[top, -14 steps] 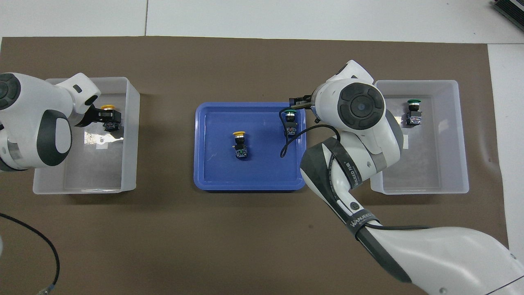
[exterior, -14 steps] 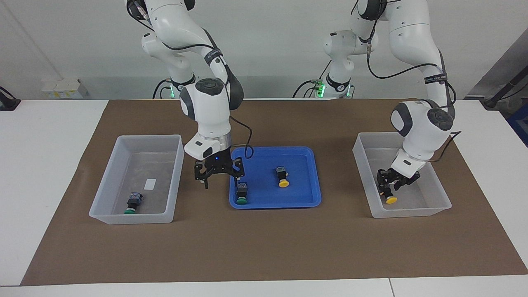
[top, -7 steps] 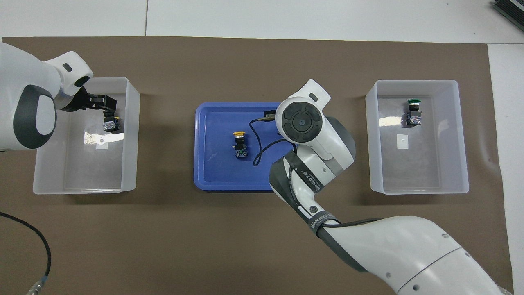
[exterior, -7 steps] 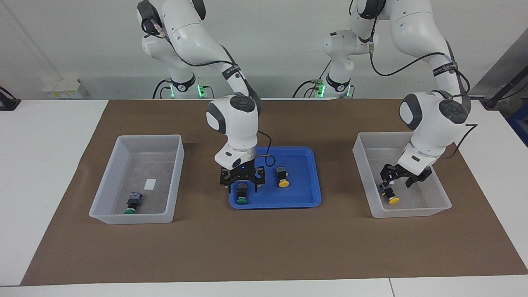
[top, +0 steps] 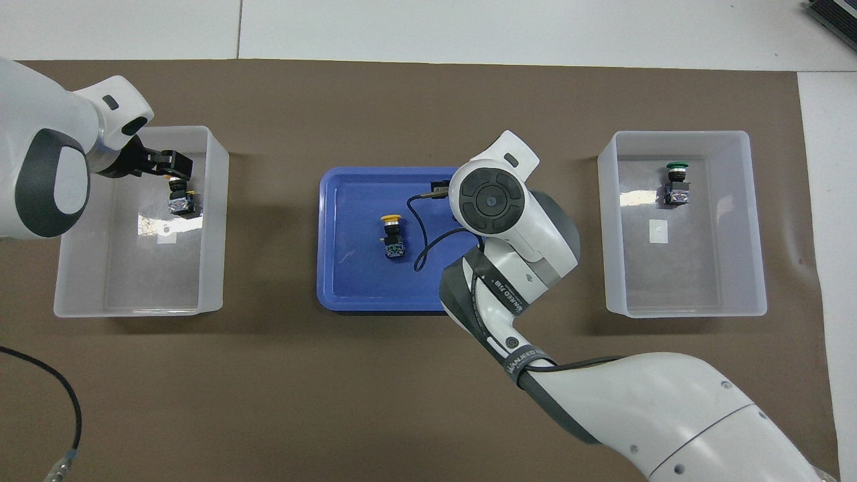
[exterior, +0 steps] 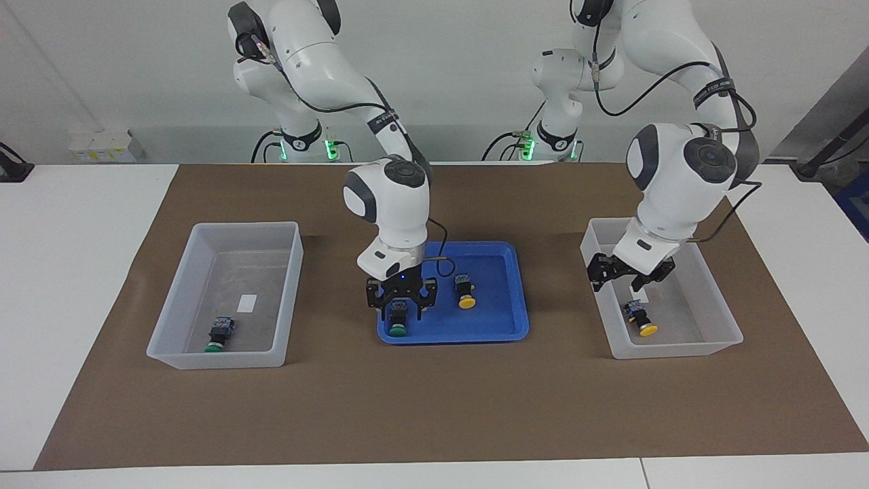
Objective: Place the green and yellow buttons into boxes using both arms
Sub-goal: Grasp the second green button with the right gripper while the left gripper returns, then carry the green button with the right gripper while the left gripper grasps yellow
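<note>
Buttons sit apart: right tool (exterior: pixel 401 311) straddles, fingers apart, the green button (exterior: pixel 398 320) in the blue tray (exterior: pixel 499 331); left tool (exterior: pixel 630 277), open, hovers above the yellow button (exterior: pixel 641 320).

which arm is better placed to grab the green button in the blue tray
Right. Its hand is already down around the green button in the blue tray, while the left hand hangs over the box holding a yellow button.
</note>
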{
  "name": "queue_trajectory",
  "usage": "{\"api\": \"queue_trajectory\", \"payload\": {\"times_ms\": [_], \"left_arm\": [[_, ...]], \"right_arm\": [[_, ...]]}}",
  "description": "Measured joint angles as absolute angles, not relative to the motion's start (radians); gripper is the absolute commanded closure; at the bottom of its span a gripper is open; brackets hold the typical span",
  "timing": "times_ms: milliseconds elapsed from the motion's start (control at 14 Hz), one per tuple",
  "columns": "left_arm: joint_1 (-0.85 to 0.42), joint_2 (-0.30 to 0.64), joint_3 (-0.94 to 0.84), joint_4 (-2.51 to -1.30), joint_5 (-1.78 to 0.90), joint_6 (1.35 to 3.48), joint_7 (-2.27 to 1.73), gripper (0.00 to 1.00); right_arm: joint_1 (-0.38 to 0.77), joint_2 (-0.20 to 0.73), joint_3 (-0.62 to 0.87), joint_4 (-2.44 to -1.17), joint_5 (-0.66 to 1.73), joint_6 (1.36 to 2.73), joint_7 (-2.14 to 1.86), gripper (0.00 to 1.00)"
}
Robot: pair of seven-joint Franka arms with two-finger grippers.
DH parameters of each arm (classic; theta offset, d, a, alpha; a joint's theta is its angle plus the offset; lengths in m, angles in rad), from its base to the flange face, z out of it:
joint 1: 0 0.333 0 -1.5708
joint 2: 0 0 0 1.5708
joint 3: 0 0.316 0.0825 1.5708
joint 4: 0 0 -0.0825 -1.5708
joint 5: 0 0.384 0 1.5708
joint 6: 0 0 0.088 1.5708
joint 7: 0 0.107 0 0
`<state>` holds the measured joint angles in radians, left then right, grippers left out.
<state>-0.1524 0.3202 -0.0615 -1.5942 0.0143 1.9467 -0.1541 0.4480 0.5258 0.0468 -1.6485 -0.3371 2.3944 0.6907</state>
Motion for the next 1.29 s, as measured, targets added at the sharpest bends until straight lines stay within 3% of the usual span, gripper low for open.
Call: {"api": "queue_trajectory", "payload": {"times_ms": [500,643,786,857,929,1286], "left_arm": [[-0.288,0.32,-0.067,-1.64,0.012,1.99,-0.351,0.19],[-0.302,0.318,-0.068,-1.668,-0.001,2.028,-0.356,0.2],[-0.323,0.316,-0.069,-1.706,-0.011,2.078,-0.381,0.24],[-0.336,0.316,-0.069,-1.726,-0.013,2.096,-0.396,0.24],[-0.349,0.315,-0.07,-1.742,-0.014,2.11,-0.407,0.25],[-0.417,0.318,-0.072,-1.825,-0.045,2.24,-0.459,0.25]], "right_arm": [[0.456,0.546,0.047,-1.676,-0.347,2.395,0.693,0.24],[0.457,0.546,0.047,-1.68,-0.348,2.396,0.693,0.36],[0.457,0.546,0.047,-1.689,-0.348,2.407,0.693,0.55],[0.455,0.546,0.045,-1.695,-0.348,2.416,0.693,0.7],[0.455,0.546,0.045,-1.701,-0.348,2.42,0.693,1.0],[0.447,0.526,0.042,-1.702,-0.347,2.416,0.702,1.0]]}}
